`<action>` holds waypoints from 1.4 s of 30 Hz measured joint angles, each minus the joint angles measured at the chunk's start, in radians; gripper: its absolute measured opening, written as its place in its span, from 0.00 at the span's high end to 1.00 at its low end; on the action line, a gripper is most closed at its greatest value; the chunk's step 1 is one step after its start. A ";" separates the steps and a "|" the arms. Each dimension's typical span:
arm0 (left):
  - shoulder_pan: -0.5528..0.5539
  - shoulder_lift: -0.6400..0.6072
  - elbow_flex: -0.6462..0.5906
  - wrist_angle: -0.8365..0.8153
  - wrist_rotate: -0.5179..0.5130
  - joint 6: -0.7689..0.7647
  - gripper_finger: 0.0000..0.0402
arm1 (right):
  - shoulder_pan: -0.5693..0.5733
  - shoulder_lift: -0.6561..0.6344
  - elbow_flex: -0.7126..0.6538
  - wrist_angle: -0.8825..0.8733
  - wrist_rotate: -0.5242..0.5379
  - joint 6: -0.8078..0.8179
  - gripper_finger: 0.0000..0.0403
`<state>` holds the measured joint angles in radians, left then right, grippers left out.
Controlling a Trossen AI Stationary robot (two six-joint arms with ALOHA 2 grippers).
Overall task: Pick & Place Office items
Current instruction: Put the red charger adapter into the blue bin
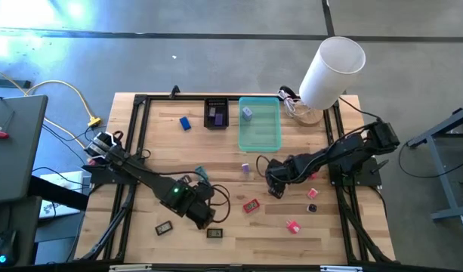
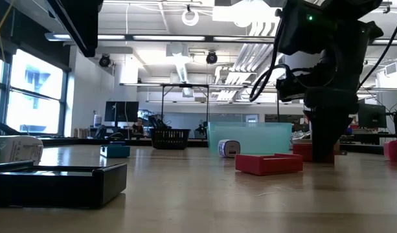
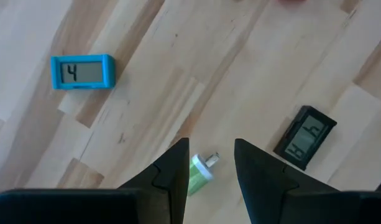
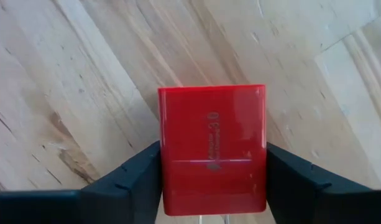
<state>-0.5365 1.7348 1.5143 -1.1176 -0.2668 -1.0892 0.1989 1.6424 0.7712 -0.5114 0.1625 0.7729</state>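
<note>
Right gripper [image 4: 212, 186] pinching glossy red rectangular block [image 4: 212, 149], left gripper [image 3: 210, 180] spread over grainy wood table [image 3: 178, 74].

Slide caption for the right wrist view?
Right hand closed around a red block above the wooden table.

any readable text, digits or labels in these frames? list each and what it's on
"4": display of the small blue rectangular clock, left wrist view.
"3.0": white print on the glossy red rectangular block between the right hand's fingers; the smaller line beside it is too blurred to read.
Digits on the small black rectangular clock: segments show but cannot be read for certain.
High and low views: nothing legible.
</note>
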 joint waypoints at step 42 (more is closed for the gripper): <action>0.264 0.001 -0.049 -0.309 0.089 0.433 0.70 | -0.560 0.083 0.702 -0.516 0.057 -0.563 0.51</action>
<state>-0.2729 1.7355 1.4657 -1.4263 -0.1780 -0.6563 -0.3608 1.7255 1.4727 -1.0276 0.2199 0.2103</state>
